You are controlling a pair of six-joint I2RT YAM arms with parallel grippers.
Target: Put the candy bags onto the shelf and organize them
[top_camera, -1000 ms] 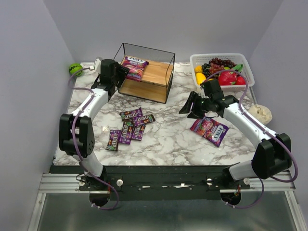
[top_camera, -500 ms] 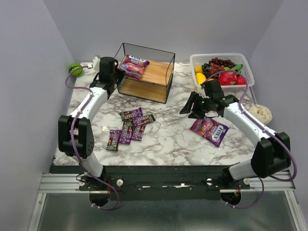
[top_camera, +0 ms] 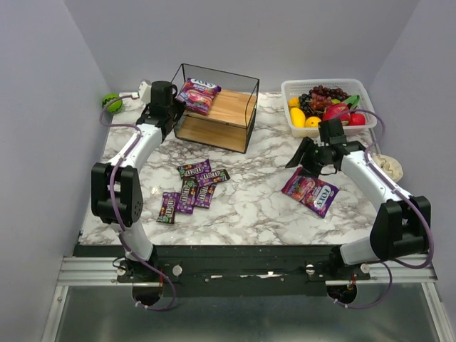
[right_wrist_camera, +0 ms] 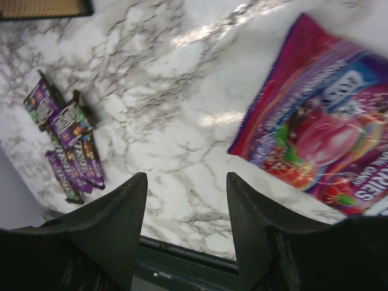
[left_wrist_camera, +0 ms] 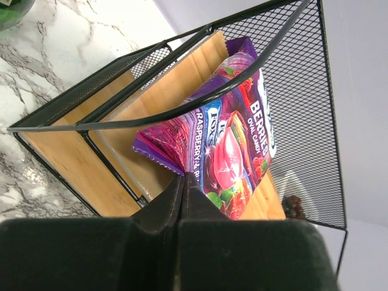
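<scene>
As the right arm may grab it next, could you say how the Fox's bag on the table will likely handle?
The Fox's bag looks glossy, so it may slip in a grip. It lies flat and thin, so it would probably sag if pinched by an edge. Likely light for its size.

The left arm (top_camera: 139, 149) and the right arm (top_camera: 367, 174) are showing white link shells between chunky black joint housings, each carrying a thin purple cable (top_camera: 120, 127) along its length. Matte black, wedge-shaped fingers (right_wrist_camera: 115, 224) are tapering to blunt tips in both wrist views
</scene>
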